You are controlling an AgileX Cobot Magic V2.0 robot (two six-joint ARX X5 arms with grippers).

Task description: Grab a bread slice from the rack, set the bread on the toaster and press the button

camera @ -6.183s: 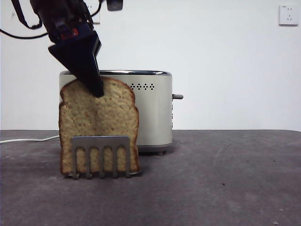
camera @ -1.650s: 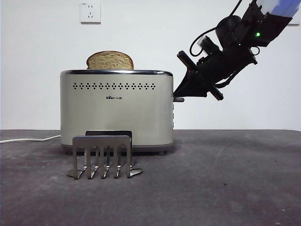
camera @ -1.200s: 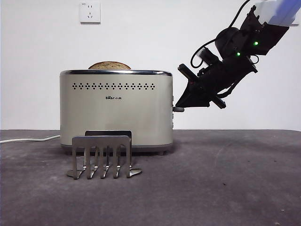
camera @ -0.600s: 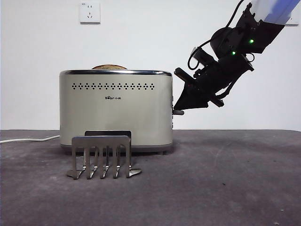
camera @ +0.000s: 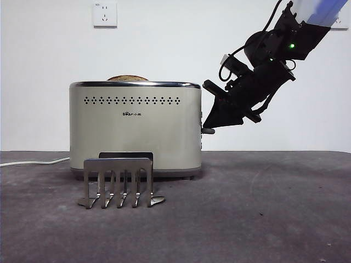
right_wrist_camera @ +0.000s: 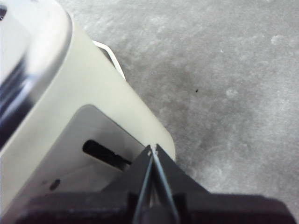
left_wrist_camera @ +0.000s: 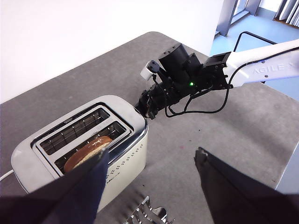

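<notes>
Cream-white and boxy, the toaster (camera: 135, 129) stands on my grey, mottled worktop (camera: 263, 213), with a polished chrome rim round its top, a row of small dark holes across the face and a small dark logo beneath them. My right gripper (camera: 209, 127) sits at the toaster's lever end, with the arm slanting down to it from high on that side. Its two black jaws are pressed flat together into a single wedge, with nothing held between them; in the right wrist view only a hairline seam shows between them. The wedge tip rests on top of the grey side lever (camera: 207, 131), which juts from the toaster just below the tip. Just ahead of the jaws in the right wrist view lies the dark lever slot (right_wrist_camera: 105, 153), set in a grey panel on the rounded end wall.

The slice of bread (left_wrist_camera: 87, 150) is sunk in one of the two toaster slots, well beyond the right jaws' tip. Only its tan, seeded, rounded crown shows above the chrome rim in the front view.

My left gripper (left_wrist_camera: 149, 165) hangs high above the worktop, its jaws spread wide and holding nothing. Between and below those jaws I see the toaster's open top with its wire guides.

The rack (camera: 118, 182), brushed metal with a flat top bar and downward prongs, stands on the worktop in front of the toaster. A white cable (camera: 34, 161) trails off from the toaster's far end.
</notes>
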